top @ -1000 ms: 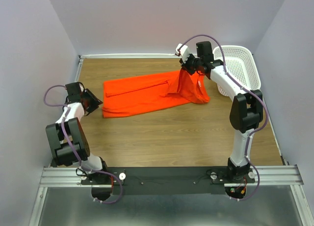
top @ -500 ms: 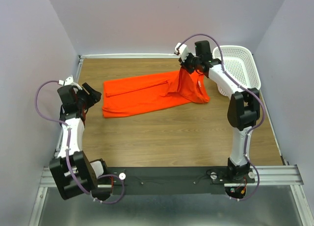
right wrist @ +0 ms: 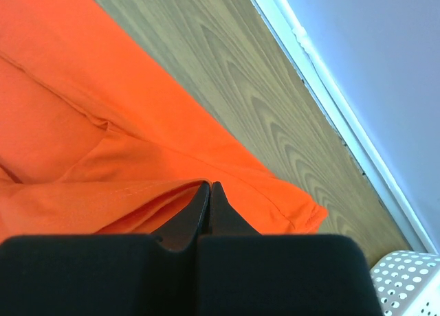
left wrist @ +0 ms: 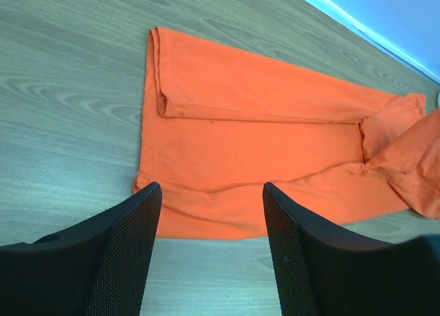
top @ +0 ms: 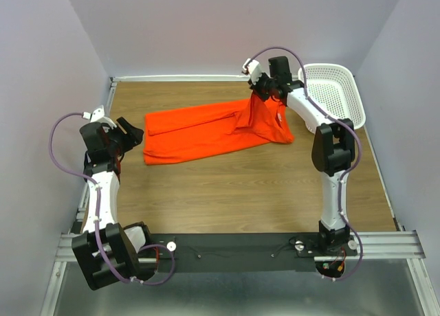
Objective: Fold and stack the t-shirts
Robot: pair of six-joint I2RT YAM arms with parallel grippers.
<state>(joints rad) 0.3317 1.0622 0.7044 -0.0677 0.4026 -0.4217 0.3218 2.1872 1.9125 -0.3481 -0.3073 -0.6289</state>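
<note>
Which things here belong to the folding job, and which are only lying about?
For the job: orange t-shirt, its raised right end pinched by the right tool; left tool, open near its left end.
Lying about: white basket.

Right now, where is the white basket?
In the top view the white basket sits in the far right corner, just right of the right pincer holding the orange t-shirt.
</note>
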